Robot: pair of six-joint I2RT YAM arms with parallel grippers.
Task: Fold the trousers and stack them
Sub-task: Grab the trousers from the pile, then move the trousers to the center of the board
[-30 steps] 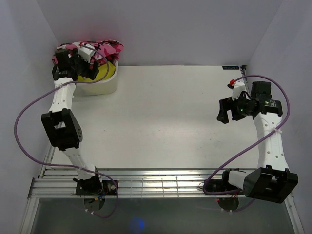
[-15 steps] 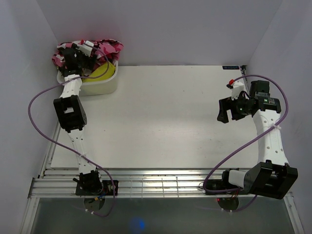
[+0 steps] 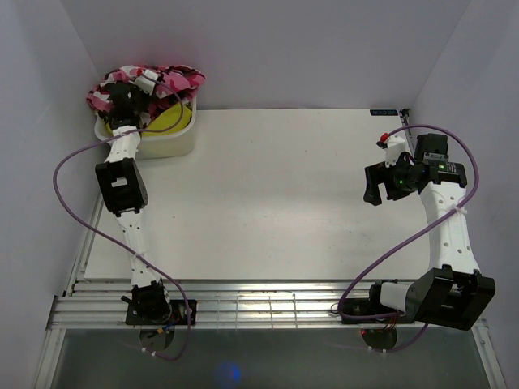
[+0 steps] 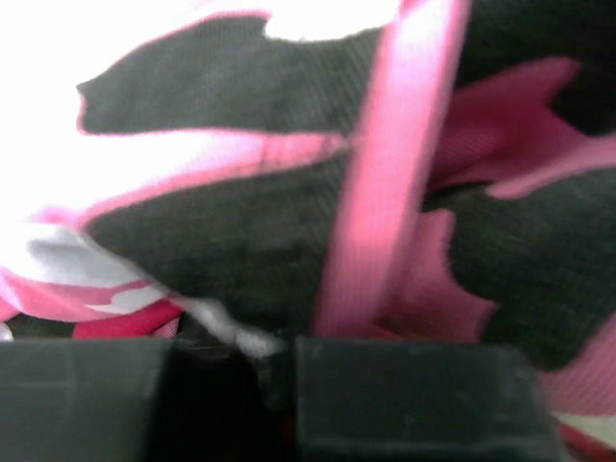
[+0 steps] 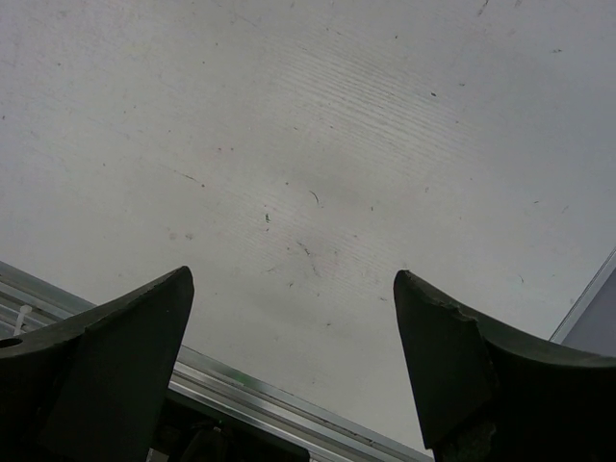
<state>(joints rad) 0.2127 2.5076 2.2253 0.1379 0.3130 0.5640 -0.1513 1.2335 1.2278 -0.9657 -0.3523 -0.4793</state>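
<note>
Reaching into the far left corner, the left claw (image 3: 122, 97) is sitting deep among the trousers (image 3: 177, 79), which are lying heaped over a white tub (image 3: 174, 144) on top of a yellow garment (image 3: 172, 120). Camouflage cloth is filling its wrist view, so I cannot tell whether it is pinching any. The right claw (image 3: 375, 185) is hovering spread above the worktop (image 3: 268, 186), probably waiting where the trousers will need laying out for folding
</note>
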